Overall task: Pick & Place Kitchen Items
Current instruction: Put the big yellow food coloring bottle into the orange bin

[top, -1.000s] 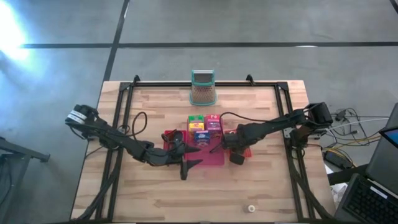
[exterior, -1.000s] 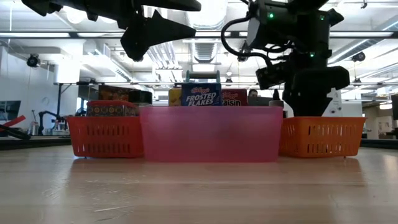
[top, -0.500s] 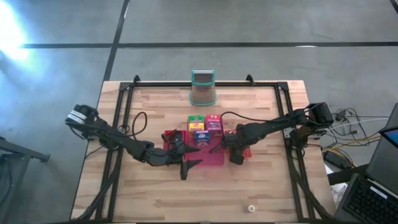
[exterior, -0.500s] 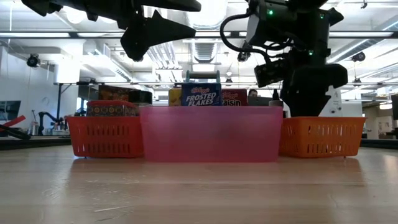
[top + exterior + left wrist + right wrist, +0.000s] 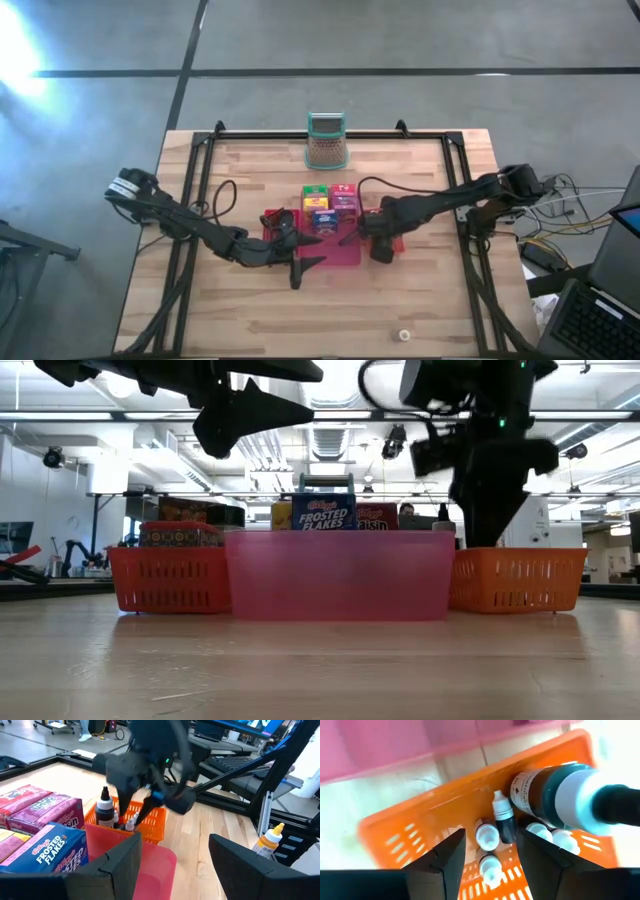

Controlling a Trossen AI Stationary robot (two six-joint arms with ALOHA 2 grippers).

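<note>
Right end effector (image 5: 490,857), fingers parted and empty, hangs over the small bottles (image 5: 501,817) in the orange basket (image 5: 395,840) at frame centre-right; it should rise straight, sparing the upright caps.

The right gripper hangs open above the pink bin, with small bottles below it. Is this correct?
Not quite. The right gripper hangs open above the orange basket, not a pink bin; the right wrist view shows this. The small bottles do stand below it.
</note>
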